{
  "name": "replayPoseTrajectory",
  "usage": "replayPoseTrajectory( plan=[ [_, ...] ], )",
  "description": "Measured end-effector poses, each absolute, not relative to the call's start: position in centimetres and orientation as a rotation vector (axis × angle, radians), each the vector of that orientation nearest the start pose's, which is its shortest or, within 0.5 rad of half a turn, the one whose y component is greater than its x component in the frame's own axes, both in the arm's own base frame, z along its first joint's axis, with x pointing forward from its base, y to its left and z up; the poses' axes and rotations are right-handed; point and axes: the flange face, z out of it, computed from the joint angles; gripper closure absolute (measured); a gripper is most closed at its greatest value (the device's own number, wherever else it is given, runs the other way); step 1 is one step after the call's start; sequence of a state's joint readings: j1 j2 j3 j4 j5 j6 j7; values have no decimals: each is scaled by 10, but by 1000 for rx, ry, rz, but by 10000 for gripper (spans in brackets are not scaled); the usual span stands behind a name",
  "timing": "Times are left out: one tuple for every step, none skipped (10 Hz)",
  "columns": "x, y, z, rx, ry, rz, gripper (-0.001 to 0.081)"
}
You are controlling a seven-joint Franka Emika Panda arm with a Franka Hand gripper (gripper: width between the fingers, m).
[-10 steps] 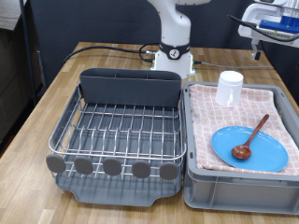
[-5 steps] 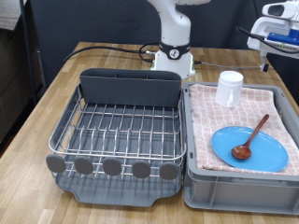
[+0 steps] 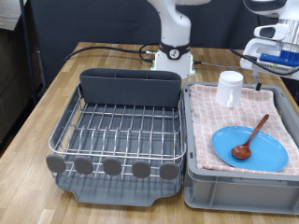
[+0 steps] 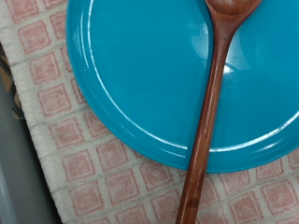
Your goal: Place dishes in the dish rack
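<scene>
Three dishes sit in the towel-lined bin (image 3: 196, 187): cup (image 3: 229, 88), plate (image 3: 249, 148) and spoon (image 3: 251, 136) across it. Dish rack (image 3: 117, 131) stands alongside. Claw (image 3: 273, 58) hovers above; it is open and empty.

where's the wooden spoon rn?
Exterior view's right: wooden spoon lies with its bowl on the blue plate, in the towel-lined bin, not the dish rack.

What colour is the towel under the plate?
Pink and white checks; the towel shows best in the wrist view, under the plate.
</scene>
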State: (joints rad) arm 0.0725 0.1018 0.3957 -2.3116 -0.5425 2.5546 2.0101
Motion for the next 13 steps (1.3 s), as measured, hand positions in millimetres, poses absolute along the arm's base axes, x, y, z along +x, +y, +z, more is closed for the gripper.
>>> replayPoseTrajectory(
  plan=[
    [474, 245, 311, -2582, 1623, -502, 4],
    [475, 243, 304, -2573, 1635, -504, 4],
    [476, 241, 298, -2563, 1645, -506, 4],
    [477, 240, 292, -2554, 1654, -504, 4],
    [478, 238, 286, -2549, 1663, -500, 4],
    [479, 237, 281, -2549, 1671, -491, 4],
    [479, 236, 276, -2549, 1676, -486, 4],
    [480, 234, 270, -2551, 1679, -479, 4],
    [481, 232, 265, -2554, 1682, -475, 4],
    [482, 229, 259, -2553, 1693, -468, 4],
    [484, 227, 254, -2551, 1705, -463, 4],
    [486, 224, 249, -2549, 1719, -458, 4],
    [489, 221, 244, -2549, 1730, -457, 4]
  ],
)
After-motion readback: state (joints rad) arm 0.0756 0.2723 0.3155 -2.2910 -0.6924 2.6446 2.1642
